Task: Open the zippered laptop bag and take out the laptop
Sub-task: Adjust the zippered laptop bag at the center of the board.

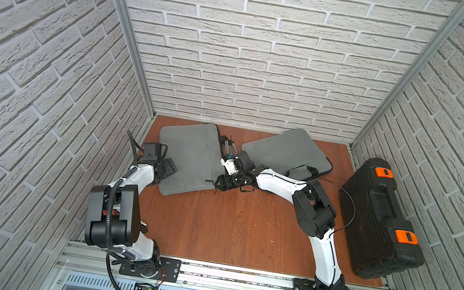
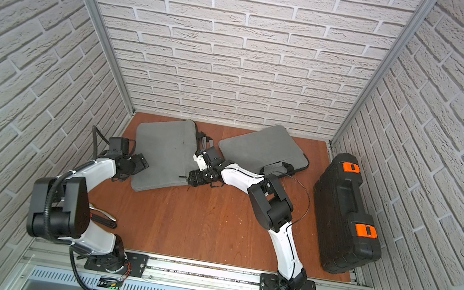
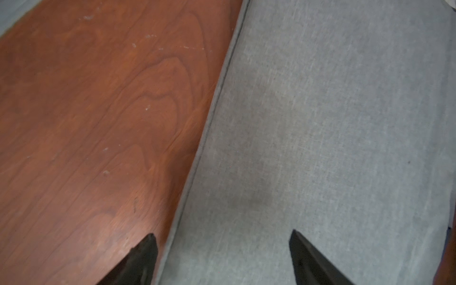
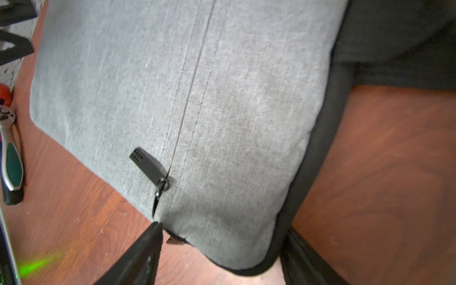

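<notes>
Grey woven fabric covered the laptop bag (image 1: 191, 158), which lay flat on the wooden desk (image 1: 227, 229) towards the back and the robot's left, apparently zipped, with no laptop showing. The left end effector (image 3: 222, 234) stood wide, one finger over bare wood and one over the cloth, straddling the bag's outer seam and holding nothing. The right end effector (image 4: 223, 227) was also spread, empty, with the bag's near corner lying between its fingers. A flat black zip pull (image 4: 145, 162) lay on the face of the bag at the end of a long straight seam, probably a front pocket and not the laptop compartment. A smaller dark tab (image 4: 175, 240) peeked out at the bottom edge just beside one right fingertip; whether it belonged to the main zip could not be told. Black trim (image 4: 318, 153) ran round the corner and up the side, and the main zip most likely followed it. To do this step well, the left arm should pin the cloth firmly near its edge so the bag could not slide, while the right closed squarely on the correct pull and drew it along the trim, not away from it. The soft fabric would likely bunch if pulled at an angle. A second grey bag (image 1: 285, 153) lay well apart at the back right, and a black tool case (image 1: 378, 217) sat further right.
</notes>
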Robot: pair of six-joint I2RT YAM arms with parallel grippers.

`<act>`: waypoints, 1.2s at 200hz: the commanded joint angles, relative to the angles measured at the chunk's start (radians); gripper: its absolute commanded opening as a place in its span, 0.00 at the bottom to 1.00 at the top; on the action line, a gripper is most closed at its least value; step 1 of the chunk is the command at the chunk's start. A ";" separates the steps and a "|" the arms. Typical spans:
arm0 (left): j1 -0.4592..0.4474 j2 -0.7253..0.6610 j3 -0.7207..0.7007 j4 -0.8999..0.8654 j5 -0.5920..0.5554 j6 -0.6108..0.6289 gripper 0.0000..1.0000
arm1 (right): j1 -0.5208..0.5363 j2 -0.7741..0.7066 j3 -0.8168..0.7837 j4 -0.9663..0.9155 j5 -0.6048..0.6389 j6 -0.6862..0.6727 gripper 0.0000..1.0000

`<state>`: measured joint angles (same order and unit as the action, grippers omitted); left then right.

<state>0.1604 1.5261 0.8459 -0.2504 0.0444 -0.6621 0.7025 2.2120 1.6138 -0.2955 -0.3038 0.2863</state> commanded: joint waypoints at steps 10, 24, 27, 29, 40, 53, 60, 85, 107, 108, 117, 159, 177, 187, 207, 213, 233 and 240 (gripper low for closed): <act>-0.011 0.066 0.019 0.080 0.051 -0.011 0.80 | 0.047 0.001 0.001 0.018 -0.037 0.033 0.72; -0.010 0.093 0.035 0.095 0.065 -0.012 0.78 | 0.056 -0.004 -0.010 0.030 -0.046 0.049 0.72; -0.011 0.098 0.039 0.097 0.067 -0.012 0.78 | 0.057 -0.005 -0.012 0.033 -0.048 0.053 0.72; -0.010 0.100 0.041 0.099 0.067 -0.013 0.78 | 0.059 -0.005 -0.015 0.035 -0.050 0.055 0.72; -0.010 0.117 0.055 0.102 0.069 -0.011 0.78 | 0.063 -0.006 -0.020 0.040 -0.059 0.069 0.72; -0.010 0.131 0.072 0.105 0.068 -0.009 0.78 | 0.071 -0.007 -0.023 0.044 -0.072 0.081 0.71; -0.009 0.139 0.081 0.106 0.065 -0.008 0.78 | 0.074 -0.009 -0.024 0.041 -0.074 0.086 0.71; -0.005 0.168 0.109 0.120 0.066 -0.008 0.78 | 0.080 -0.012 -0.026 0.032 -0.072 0.093 0.71; -0.002 0.202 0.138 0.119 0.078 -0.007 0.78 | 0.081 -0.010 -0.031 0.036 -0.068 0.099 0.71; -0.001 0.202 0.138 0.119 0.078 -0.006 0.78 | 0.081 -0.010 -0.030 0.035 -0.068 0.099 0.71; 0.000 0.210 0.148 0.118 0.081 -0.005 0.79 | 0.081 -0.005 -0.027 0.036 -0.067 0.098 0.71; 0.015 0.186 0.154 0.104 0.087 -0.002 0.80 | 0.078 0.010 0.020 -0.019 -0.047 0.061 0.72; 0.022 0.148 0.145 0.085 0.086 0.004 0.81 | 0.073 0.008 0.034 -0.040 -0.022 0.050 0.74; 0.025 0.122 0.137 0.073 0.081 0.009 0.83 | 0.067 0.002 0.034 -0.047 -0.001 0.048 0.75; 0.028 0.060 0.114 0.044 0.066 0.015 0.85 | 0.050 -0.017 0.023 -0.057 0.035 0.045 0.77; 0.029 0.041 0.107 0.034 0.060 0.015 0.85 | 0.044 -0.024 0.017 -0.059 0.048 0.043 0.77; 0.030 -0.025 0.079 0.003 0.042 0.011 0.86 | 0.029 -0.064 -0.018 -0.057 0.094 0.039 0.78; 0.030 -0.049 0.068 -0.005 0.039 0.008 0.86 | 0.027 -0.081 -0.036 -0.055 0.111 0.037 0.78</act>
<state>0.1833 1.5566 0.9520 -0.2058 0.0940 -0.6621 0.7486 2.2101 1.6184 -0.3412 -0.2718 0.3428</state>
